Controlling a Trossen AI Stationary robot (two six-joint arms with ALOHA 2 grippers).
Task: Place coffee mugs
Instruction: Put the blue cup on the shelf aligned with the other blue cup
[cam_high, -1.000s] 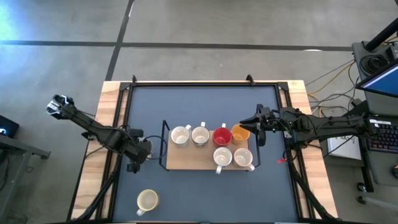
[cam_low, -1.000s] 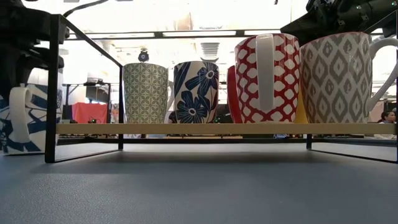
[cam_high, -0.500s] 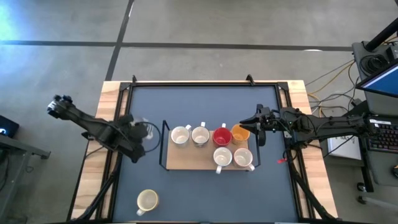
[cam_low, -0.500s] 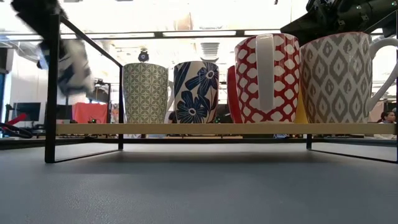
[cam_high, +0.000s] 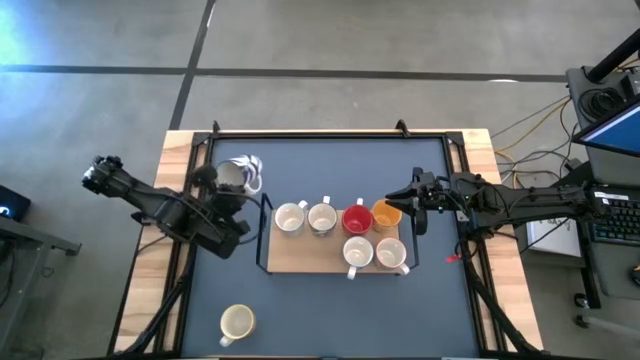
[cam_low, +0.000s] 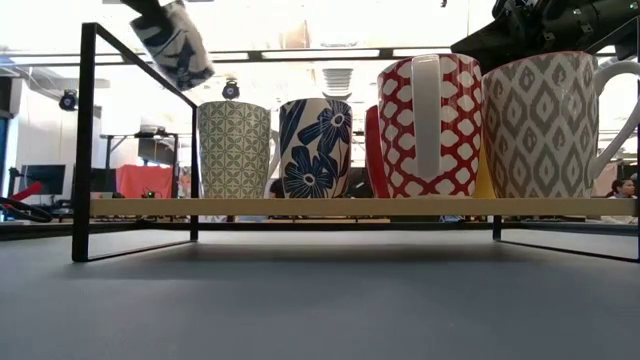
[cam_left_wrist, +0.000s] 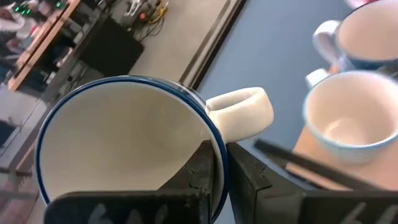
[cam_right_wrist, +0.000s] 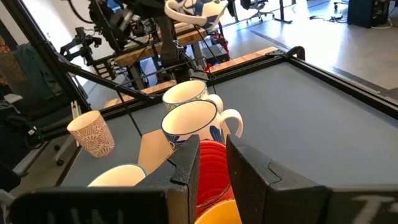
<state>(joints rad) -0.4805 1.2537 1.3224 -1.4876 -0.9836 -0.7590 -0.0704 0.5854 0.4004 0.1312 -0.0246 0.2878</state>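
Lifting a white ceramic mug with a blue rim (cam_left_wrist: 124, 149), the left gripper (cam_left_wrist: 214, 163) pinches its wall.
Upper left overhead, arm half-hides it; right gripper (cam_right_wrist: 211, 165) beside orange mug (cam_high: 387, 213), grip unclear.

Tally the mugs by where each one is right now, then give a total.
On the wooden rack: 6 (two white at the left, red mug, orange mug, two white in the near row)
Held in the air by the left gripper: 1, the blue-patterned mug
Loose on the table: 1, the cream mug
Total: 8
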